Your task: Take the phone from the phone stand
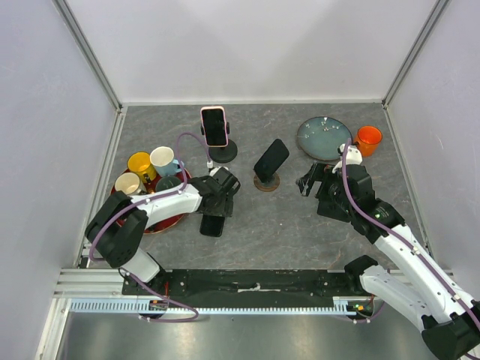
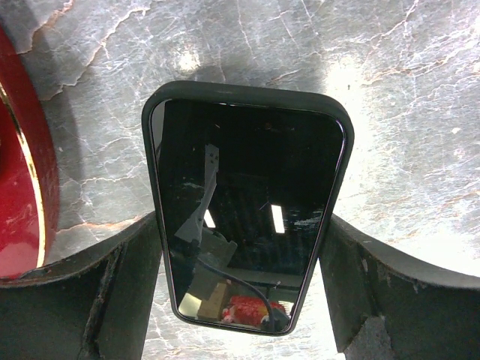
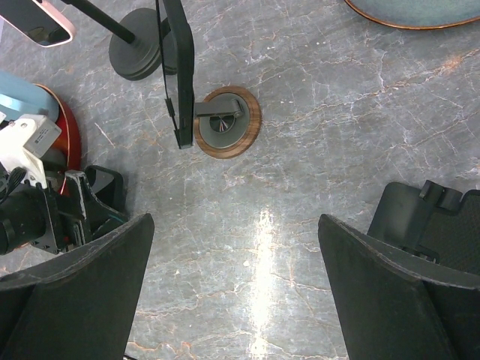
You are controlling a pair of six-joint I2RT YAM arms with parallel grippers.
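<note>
A black phone [image 2: 244,210] sits between my left gripper's [image 2: 244,217] fingers, whose tips touch its two long sides. It hangs low over the grey table, screen up; the top view shows it [image 1: 212,225] just below my left gripper [image 1: 215,201]. A second black phone [image 1: 271,159] leans on a stand with a round wooden base [image 1: 266,182], also in the right wrist view [image 3: 227,121]. A pink-cased phone [image 1: 214,126] is clamped on a black pole stand [image 1: 223,152]. My right gripper [image 1: 310,181] is open and empty over bare table [image 3: 236,225].
A red tray [image 1: 154,221] with several mugs lies left of my left gripper, its rim in the left wrist view [image 2: 22,187]. A dark plate [image 1: 323,139] and an orange mug [image 1: 368,139] stand at the back right. A black stand-like object [image 3: 431,225] lies beside my right gripper.
</note>
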